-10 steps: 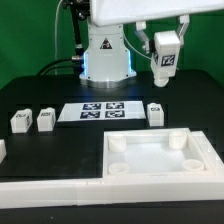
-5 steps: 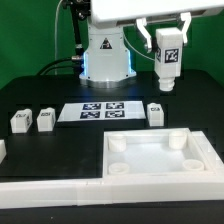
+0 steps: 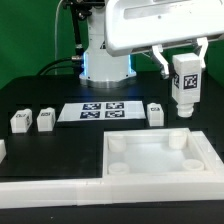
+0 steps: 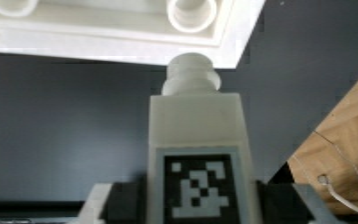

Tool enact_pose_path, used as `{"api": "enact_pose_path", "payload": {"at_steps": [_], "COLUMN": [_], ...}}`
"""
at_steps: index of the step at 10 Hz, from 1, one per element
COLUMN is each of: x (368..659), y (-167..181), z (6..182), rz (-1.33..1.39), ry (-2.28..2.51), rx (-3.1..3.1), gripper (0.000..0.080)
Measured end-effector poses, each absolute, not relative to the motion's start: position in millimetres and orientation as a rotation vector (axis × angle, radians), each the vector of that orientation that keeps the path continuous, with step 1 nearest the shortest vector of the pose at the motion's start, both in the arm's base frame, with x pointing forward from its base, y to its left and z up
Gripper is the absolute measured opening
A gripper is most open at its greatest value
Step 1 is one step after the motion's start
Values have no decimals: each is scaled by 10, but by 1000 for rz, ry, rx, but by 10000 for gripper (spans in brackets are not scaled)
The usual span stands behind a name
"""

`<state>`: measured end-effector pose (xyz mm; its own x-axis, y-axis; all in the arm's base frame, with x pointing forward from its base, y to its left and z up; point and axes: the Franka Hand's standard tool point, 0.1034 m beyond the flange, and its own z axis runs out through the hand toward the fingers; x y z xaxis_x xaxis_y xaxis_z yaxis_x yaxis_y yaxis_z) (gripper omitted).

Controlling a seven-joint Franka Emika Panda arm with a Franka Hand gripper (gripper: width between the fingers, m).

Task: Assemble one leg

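My gripper (image 3: 185, 62) is shut on a leg (image 3: 185, 84), a white rectangular post with a square marker tag facing the camera. It hangs upright in the air, above the table on the exterior view's right, behind the far right corner of the large white tray (image 3: 158, 172). In the wrist view the leg (image 4: 199, 130) fills the middle, tag toward the camera, round peg end pointing at the tray's edge (image 4: 123, 30). Three other legs stand on the table: two on the exterior view's left (image 3: 20, 121) (image 3: 45, 120) and one (image 3: 155, 113) right of the marker board.
The marker board (image 3: 99, 109) lies flat in front of the robot base (image 3: 105, 60). A long white wall (image 3: 50, 188) runs along the near edge left of the tray. The tray has round corner sockets (image 3: 120, 145).
My gripper has carried the leg toward the exterior view's right and lower, from above the marker board's right end to above the tray's far right corner.
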<state>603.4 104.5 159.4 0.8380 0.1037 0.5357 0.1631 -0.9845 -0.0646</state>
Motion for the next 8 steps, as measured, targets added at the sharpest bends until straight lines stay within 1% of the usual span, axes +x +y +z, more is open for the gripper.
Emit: {"api": "enact_pose_path", "payload": {"at_steps": [1,3,6,8], "x": [6061,6063,6060,6091], "y": [1083,1068,1076,1116], "z": [1515,1542,1513,1317], "rz": [-842,-846,-846,-876], "ry": [-214,-213,-212,-204], "rx": [-2902,-2903,-2901,-2890], "gripper": [291,291,292,292]}}
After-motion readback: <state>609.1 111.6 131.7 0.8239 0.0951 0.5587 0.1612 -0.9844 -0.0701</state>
